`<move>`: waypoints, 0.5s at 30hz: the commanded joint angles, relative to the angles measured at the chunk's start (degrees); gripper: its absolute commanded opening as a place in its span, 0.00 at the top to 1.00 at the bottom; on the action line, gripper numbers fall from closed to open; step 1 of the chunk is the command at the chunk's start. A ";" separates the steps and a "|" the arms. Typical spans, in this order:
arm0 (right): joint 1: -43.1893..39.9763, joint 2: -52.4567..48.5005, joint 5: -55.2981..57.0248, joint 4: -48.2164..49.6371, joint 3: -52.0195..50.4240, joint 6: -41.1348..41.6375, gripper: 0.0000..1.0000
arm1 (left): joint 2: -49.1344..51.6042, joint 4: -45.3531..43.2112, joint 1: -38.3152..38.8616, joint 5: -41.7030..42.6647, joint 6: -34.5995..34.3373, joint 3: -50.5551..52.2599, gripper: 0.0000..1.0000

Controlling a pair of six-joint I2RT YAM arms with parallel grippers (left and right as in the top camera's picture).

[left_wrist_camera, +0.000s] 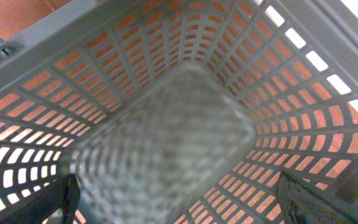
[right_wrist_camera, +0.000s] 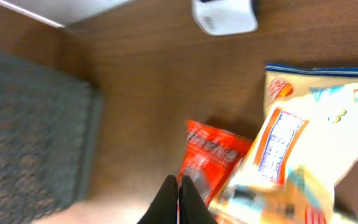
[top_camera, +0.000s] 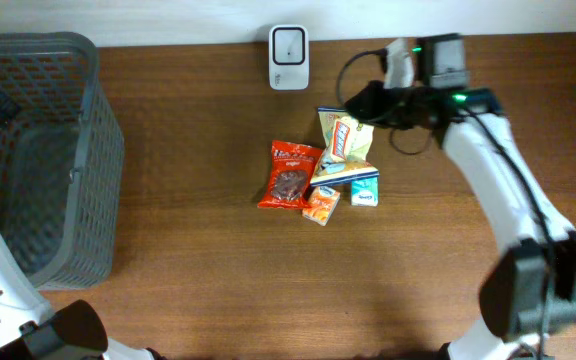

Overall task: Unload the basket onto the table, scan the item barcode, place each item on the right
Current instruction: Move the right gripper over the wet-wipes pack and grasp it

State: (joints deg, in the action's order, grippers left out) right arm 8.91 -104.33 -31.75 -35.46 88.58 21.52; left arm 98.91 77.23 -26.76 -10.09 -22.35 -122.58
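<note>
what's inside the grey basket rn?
No items show on the basket floor in the left wrist view; only the open left pincer hangs over it. Corners behind its fingers are hidden.

yellow snack bag (top_camera: 346, 141) near white scanner (top_camera: 289, 57)

A brown wooden table (top_camera: 198, 280) meets a white strip (top_camera: 168, 20) along its far edge.
</note>
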 commanded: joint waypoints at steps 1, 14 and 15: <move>3.56 -7.10 7.89 2.34 0.83 3.04 0.96 | 0.04 0.04 -0.15 -0.20 -0.55 -0.24 0.01; 4.55 -12.79 31.47 -17.94 7.58 4.39 0.96 | 0.04 0.04 -0.15 -0.20 -0.55 -0.24 0.01; 4.52 -11.61 29.24 -20.11 11.15 2.75 0.96 | 0.04 0.04 -0.15 -0.20 -0.55 -0.24 0.01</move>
State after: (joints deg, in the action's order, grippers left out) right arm 14.02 -120.07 -1.28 -53.01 92.36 25.54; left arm 98.91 77.23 -26.76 -10.11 -22.35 -122.58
